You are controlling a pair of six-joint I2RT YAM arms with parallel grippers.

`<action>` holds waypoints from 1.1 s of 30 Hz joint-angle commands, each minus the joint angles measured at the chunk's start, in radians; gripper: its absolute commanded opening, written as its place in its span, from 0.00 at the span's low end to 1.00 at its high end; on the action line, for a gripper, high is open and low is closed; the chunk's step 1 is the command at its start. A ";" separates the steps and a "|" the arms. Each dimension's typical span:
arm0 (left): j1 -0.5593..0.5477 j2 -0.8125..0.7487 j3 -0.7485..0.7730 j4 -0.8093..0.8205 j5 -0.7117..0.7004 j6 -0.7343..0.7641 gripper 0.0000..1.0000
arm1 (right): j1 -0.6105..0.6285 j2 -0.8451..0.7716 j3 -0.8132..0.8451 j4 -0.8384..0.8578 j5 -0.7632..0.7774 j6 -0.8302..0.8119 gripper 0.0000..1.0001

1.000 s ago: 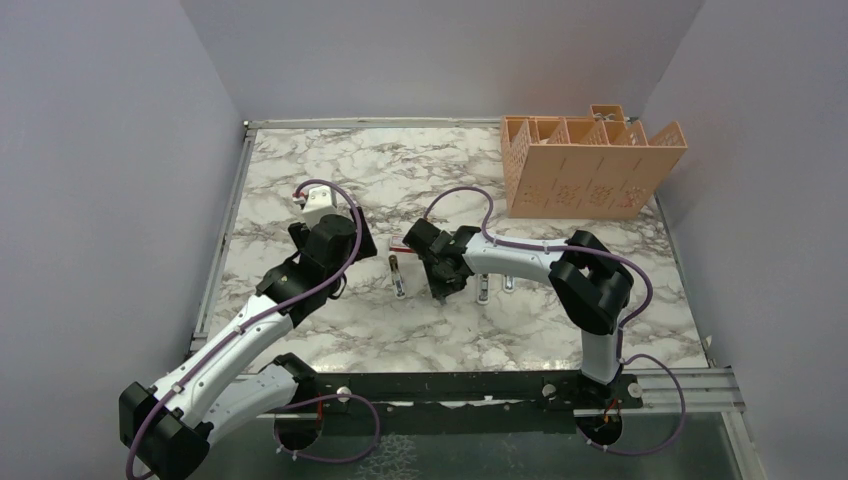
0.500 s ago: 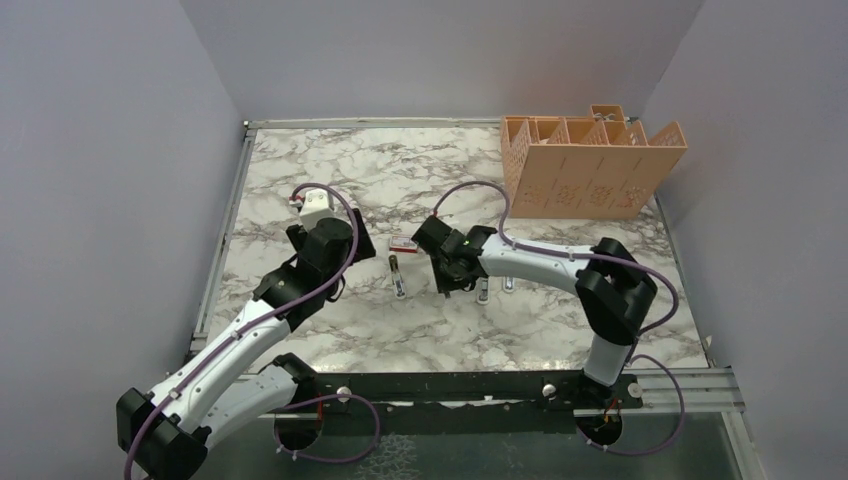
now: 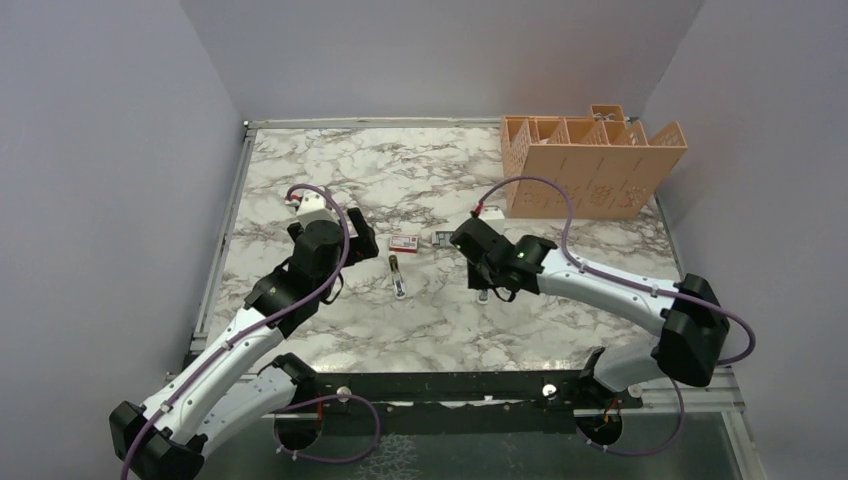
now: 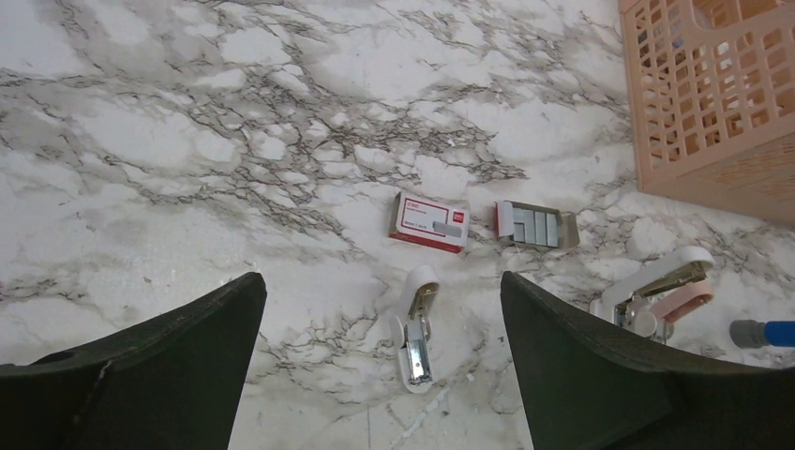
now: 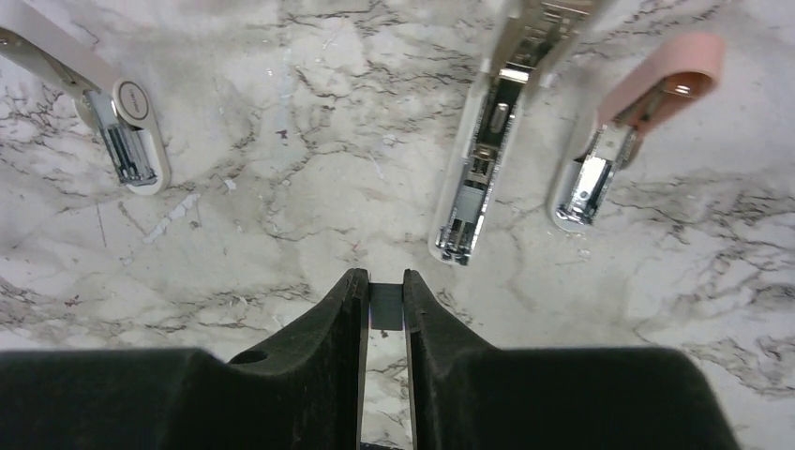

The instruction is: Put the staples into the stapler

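right claw (image 5: 384, 284) is almost shut, pinching a small grey strip of staples (image 5: 385, 309) near the open white stapler (image 5: 473, 178); left claw (image 4: 380, 279) is wide open, holding nothing

Matt black plastic right fingers (image 5: 342, 328) pinch a dull grey strip (image 5: 385, 307), perhaps metal. Ahead, the stapler (image 5: 483, 159): smooth white plastic, shiny metal channel. Table (image 5: 281, 141): glossy marble-look. Beyond the left fingers (image 4: 141, 375), card box (image 4: 429, 221), silvery metal staples (image 4: 534, 225).

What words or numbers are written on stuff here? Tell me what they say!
No text here can be read.
Small red-and-white cardboard box: print too small to read.
Small white plastic stapler: tiny mark on its round end, blurred.
Peach plastic basket: faint front marks, unreadable.
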 commanded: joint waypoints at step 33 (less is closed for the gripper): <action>0.002 0.037 -0.044 0.105 0.152 0.007 0.95 | -0.158 -0.251 -0.410 -0.091 -0.040 0.194 0.50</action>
